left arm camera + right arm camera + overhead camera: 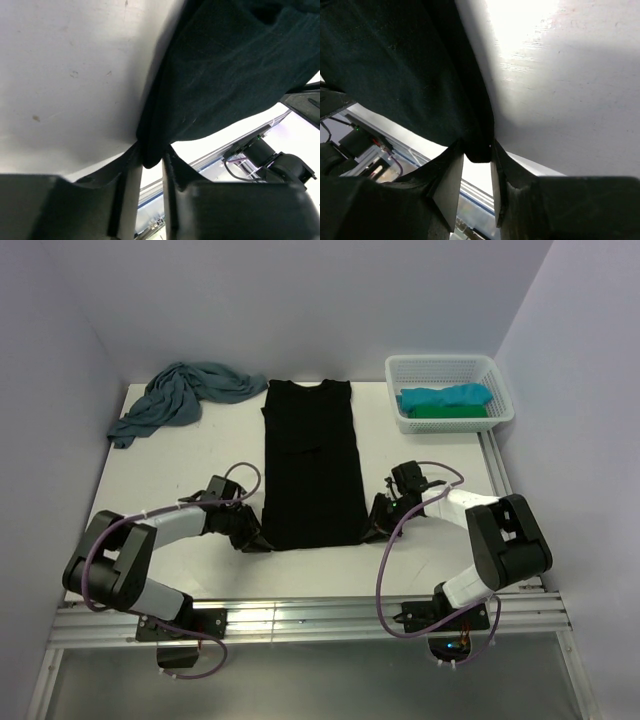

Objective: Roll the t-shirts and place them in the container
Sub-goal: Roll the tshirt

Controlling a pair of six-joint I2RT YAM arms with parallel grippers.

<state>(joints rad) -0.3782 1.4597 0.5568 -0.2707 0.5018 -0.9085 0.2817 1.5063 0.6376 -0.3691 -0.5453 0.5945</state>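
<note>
A black t-shirt (310,465) lies folded into a long narrow strip down the middle of the table, collar at the far end. My left gripper (257,537) is shut on its near left corner; the black cloth (220,65) is pinched between the fingertips (131,162). My right gripper (372,530) is shut on the near right corner, with the cloth (395,65) pinched between its fingertips (451,170). A grey-teal t-shirt (180,395) lies crumpled at the far left. Turquoise (445,396) and green (450,411) t-shirts lie in the basket.
A white mesh basket (450,368) stands at the far right corner. The near table edge and metal rail (300,615) run just to the near side of both grippers. White walls enclose the table on three sides.
</note>
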